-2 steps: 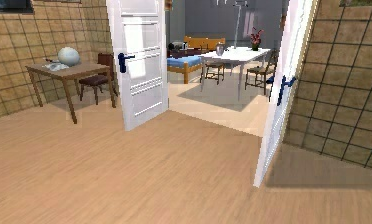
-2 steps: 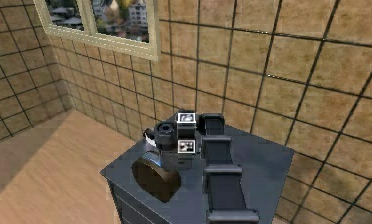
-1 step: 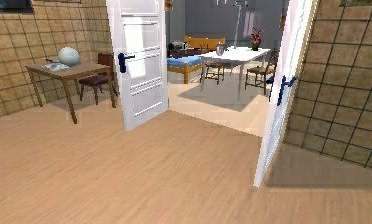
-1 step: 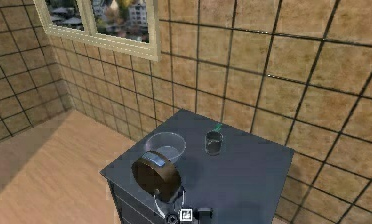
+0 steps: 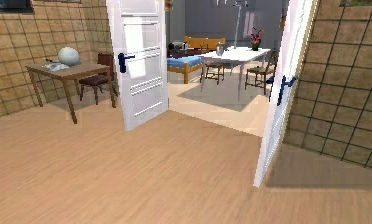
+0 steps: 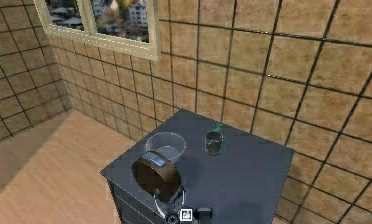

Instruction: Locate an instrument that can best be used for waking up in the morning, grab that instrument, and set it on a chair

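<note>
A: Dark cabinet top (image 6: 249, 175) under a tiled wall (image 6: 294, 70). Which way to reach?
B: The dark round thing (image 6: 154, 176), likely the alarm clock, stands right at the gripper (image 6: 166, 204) far end. Whether it's held, I can't tell.

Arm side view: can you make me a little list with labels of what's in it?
stand: dark grey cabinet
on it: clear bowl, and in front of it at the gripper a dark brown round thing, maybe an alarm clock
beside it: small dark see-through glass with a thin green stick, standing apart
walls: brown tiles
opening: window at upper left, buildings outside
ground: light wood floor
</note>
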You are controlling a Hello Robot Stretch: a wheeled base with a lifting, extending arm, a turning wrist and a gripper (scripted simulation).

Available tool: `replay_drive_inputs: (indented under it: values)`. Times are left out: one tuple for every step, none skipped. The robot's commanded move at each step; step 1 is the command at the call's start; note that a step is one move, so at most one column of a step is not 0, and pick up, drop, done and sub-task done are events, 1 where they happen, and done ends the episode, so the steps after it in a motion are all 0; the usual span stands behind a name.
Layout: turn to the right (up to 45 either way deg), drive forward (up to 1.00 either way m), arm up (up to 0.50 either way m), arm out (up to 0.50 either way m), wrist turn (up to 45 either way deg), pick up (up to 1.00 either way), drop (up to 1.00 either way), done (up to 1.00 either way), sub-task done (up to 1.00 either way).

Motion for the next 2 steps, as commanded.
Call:
replay_drive_inputs:
  values:
    - [0.0, 0.0, 0.1, 0.0, 0.0, 0.0, 0.0, 0.0, 0.0]
    - [0.0, 0.0, 0.28, 0.0, 0.0, 0.0, 0.0, 0.0, 0.0]
